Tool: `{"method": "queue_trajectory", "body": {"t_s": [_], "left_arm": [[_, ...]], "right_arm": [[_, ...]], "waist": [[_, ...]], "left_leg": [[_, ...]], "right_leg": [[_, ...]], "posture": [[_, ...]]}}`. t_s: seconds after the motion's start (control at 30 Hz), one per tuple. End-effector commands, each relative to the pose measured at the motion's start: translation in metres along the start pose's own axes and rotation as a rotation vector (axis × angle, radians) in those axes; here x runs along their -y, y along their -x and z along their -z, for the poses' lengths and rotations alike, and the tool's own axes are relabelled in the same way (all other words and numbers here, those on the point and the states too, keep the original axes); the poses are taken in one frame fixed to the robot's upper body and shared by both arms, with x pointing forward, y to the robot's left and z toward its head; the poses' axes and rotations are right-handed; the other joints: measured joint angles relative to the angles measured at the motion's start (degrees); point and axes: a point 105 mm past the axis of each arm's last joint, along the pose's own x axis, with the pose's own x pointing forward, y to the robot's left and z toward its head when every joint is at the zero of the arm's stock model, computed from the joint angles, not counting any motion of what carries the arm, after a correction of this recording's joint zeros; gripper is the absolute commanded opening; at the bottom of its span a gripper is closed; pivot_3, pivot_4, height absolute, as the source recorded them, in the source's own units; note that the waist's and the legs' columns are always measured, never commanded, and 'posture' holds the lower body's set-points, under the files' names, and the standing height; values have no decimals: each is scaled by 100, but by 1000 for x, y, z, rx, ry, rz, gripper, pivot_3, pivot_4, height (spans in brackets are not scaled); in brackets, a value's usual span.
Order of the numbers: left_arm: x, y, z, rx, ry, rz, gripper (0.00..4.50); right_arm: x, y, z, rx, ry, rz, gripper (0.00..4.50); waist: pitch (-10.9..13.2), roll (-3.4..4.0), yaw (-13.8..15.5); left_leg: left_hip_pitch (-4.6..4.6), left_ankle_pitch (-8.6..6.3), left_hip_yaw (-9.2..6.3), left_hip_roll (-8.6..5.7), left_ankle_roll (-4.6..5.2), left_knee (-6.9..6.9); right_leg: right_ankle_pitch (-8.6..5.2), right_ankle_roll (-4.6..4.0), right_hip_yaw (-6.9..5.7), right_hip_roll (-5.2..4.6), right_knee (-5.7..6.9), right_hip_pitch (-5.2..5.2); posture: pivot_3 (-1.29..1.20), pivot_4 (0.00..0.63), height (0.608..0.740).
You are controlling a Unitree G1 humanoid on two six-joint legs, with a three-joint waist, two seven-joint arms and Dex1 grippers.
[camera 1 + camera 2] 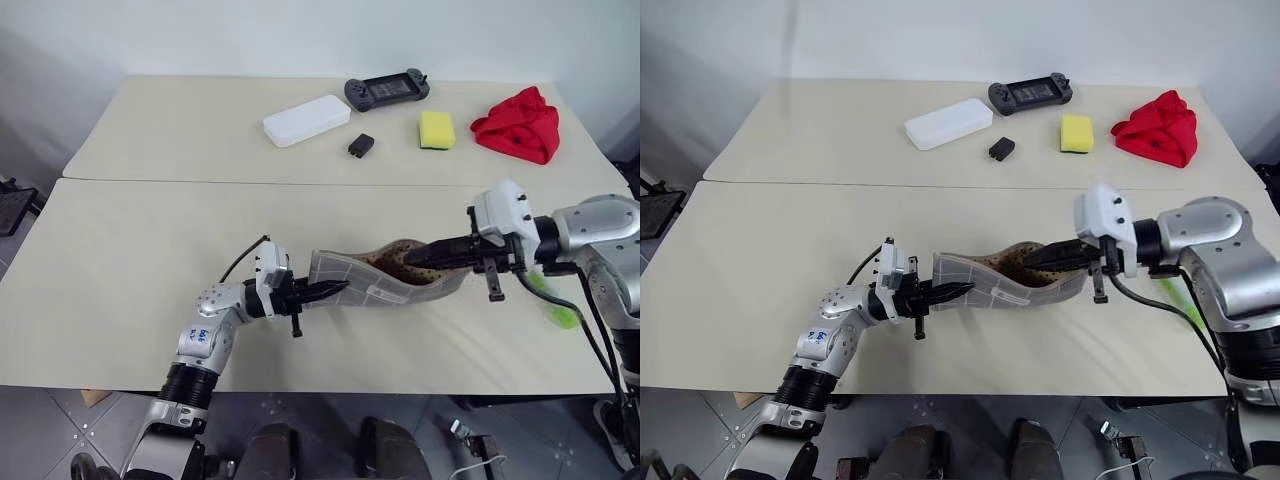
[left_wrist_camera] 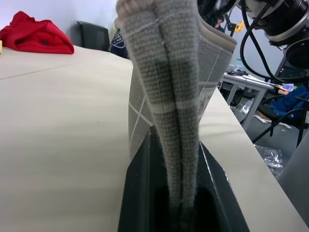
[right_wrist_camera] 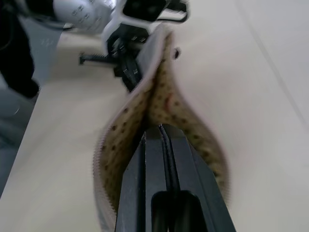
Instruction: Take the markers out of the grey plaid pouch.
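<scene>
The grey plaid pouch (image 1: 372,280) is held just above the table (image 1: 130,280), lying sideways. My left gripper (image 1: 335,290) is shut on its closed end, and the fabric shows pinched between those fingers (image 2: 140,188). The pouch's mouth gapes toward the right and shows a brown dotted lining (image 3: 126,126). My right gripper (image 3: 162,131) reaches into that mouth with its fingers shut together. I see nothing between them. A green marker (image 1: 565,318) lies on the table under my right arm, partly hidden by a cable.
On the far table stand a white oblong case (image 1: 306,120), a dark game controller (image 1: 387,90), a small black object (image 1: 361,145), a yellow sponge (image 1: 436,129) and a red cloth (image 1: 520,125). A seam runs between the two tables.
</scene>
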Motion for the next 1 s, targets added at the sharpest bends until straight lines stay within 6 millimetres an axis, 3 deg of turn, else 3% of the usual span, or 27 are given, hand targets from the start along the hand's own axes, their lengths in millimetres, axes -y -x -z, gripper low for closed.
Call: {"method": "queue_trajectory", "body": {"t_s": [0.03,0.4,0.5,0.6,0.7,0.87,1.0], "left_arm": [[2,-3,-4,7,-25,13,0],[1,-4,-5,6,-27,13,0],[2,-4,-4,5,-23,14,0],[1,-4,-4,7,-20,13,0],[1,-5,-4,7,-22,13,0],[0,-5,-4,12,-25,5,0],[0,-5,-4,12,-25,1,0]], "right_arm": [[2,-9,6,-115,16,3,23],[8,-31,14,-233,37,18,23],[1,-42,15,-276,62,-57,580],[0,-48,20,-326,79,-91,1486],[-1,-53,23,-344,58,-112,1486],[22,-61,39,-476,78,-13,1486],[21,-65,44,-501,70,-22,1486]], "waist": [[0,0,2],[0,0,2],[0,0,-6],[0,0,-14],[0,0,-3],[-1,0,-33],[-1,-1,-27]], "left_leg": [[0,0,0,0,0,0],[-1,0,1,-1,0,2],[-1,0,1,0,0,1],[0,0,2,0,0,2],[-1,0,0,0,0,2],[1,1,2,1,-2,3],[0,1,1,0,-2,2]], "right_leg": [[0,0,0,0,1,0],[0,0,0,0,2,0],[0,0,-1,1,1,-1],[0,0,0,1,3,-1],[0,0,-1,1,3,-1],[0,0,0,1,7,-1],[0,0,-1,1,6,-1]], "posture": [[0,150,740],[0,150,740],[0,150,740],[0,150,740],[0,150,740],[0,150,740],[0,150,740]]}}
